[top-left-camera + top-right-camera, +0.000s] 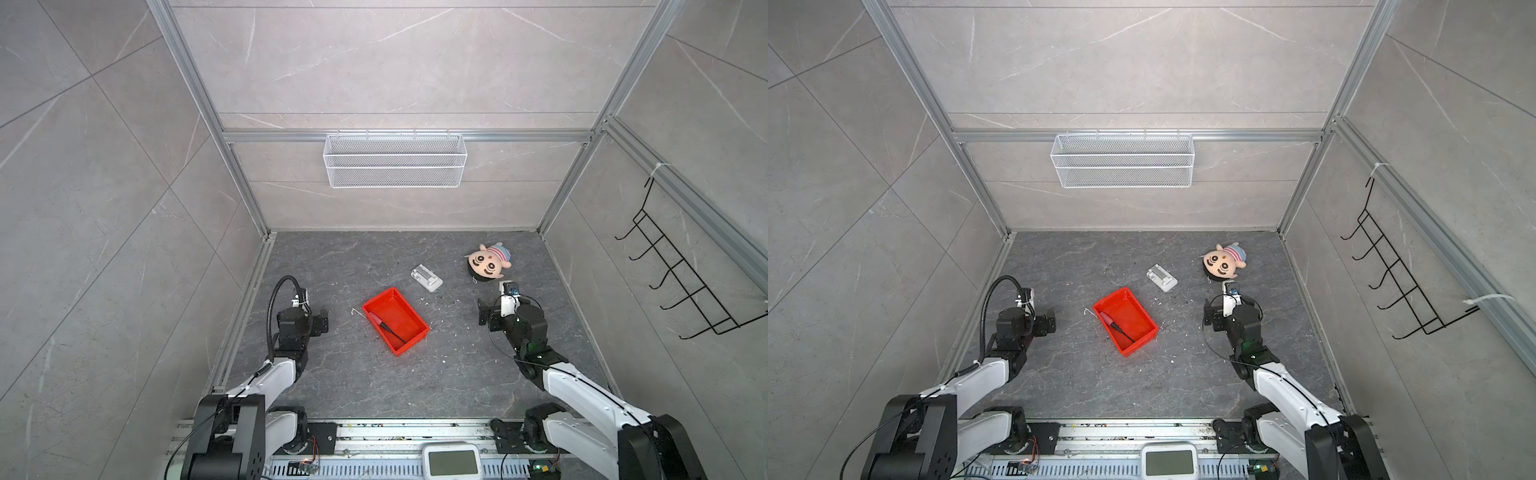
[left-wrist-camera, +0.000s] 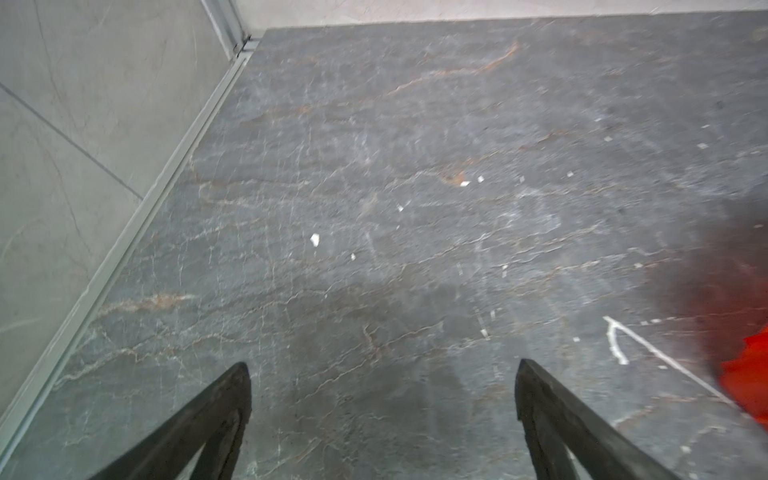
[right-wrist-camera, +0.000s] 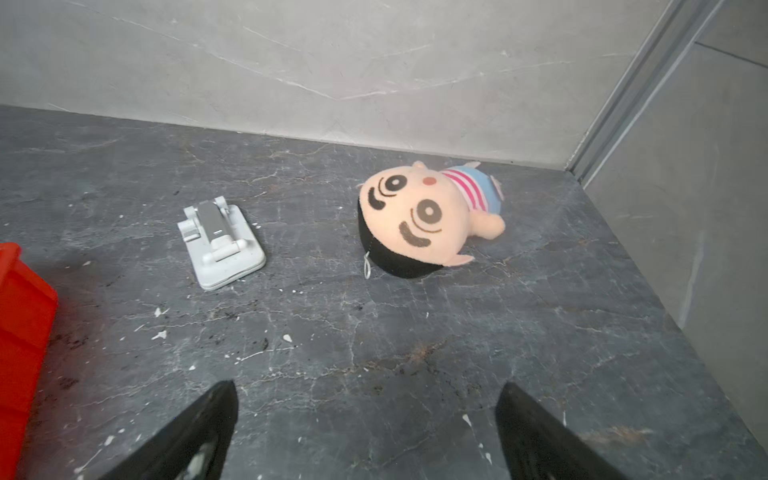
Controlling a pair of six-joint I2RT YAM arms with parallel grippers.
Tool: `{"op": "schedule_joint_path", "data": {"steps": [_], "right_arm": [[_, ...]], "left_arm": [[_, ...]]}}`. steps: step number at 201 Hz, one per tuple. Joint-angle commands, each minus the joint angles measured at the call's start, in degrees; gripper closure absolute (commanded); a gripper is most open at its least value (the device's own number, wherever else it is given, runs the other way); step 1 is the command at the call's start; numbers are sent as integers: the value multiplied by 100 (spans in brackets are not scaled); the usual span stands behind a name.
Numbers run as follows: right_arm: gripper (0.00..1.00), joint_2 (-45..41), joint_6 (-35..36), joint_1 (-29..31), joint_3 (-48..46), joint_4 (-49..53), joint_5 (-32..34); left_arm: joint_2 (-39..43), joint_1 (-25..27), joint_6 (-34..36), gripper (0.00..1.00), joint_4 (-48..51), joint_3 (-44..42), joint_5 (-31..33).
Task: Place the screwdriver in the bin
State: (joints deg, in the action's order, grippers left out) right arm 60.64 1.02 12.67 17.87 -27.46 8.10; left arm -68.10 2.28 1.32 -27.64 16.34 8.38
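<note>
The screwdriver (image 1: 384, 326) (image 1: 1115, 324), with its red handle and thin dark shaft, lies slantwise inside the bin (image 1: 401, 309) (image 1: 1130, 309), a shallow red tray at the middle of the dark floor. My left gripper (image 1: 321, 322) (image 1: 1051, 321) (image 2: 382, 365) hangs open and empty to the left of the bin, over bare floor. A blurred red corner of the bin (image 2: 748, 374) shows in the left wrist view. My right gripper (image 1: 483, 312) (image 1: 1208, 314) (image 3: 370, 388) is open and empty to the bin's right. The bin's edge (image 3: 20, 324) shows in the right wrist view.
A plush doll (image 1: 488, 264) (image 3: 424, 216) lies at the back right, a small grey-white block (image 1: 427, 278) (image 3: 220, 245) beside it. A thin white wire piece (image 1: 355, 311) (image 2: 623, 345) lies left of the bin. A white mesh basket (image 1: 395, 160) hangs on the back wall, a black hook rack (image 1: 685, 282) on the right wall.
</note>
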Motion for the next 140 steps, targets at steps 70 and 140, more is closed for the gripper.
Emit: {"op": "schedule_joint_path", "data": {"steps": [70,140], "right_arm": [[1,1466,-155,-702,-78,-1828,-623],[1,2530,-237,-950,-10,-2695,-895]], "left_arm": [[-1750,-244,43,0,-2688,92,-249],[-1808,-512,-202,0,-2075,444,-398]]}}
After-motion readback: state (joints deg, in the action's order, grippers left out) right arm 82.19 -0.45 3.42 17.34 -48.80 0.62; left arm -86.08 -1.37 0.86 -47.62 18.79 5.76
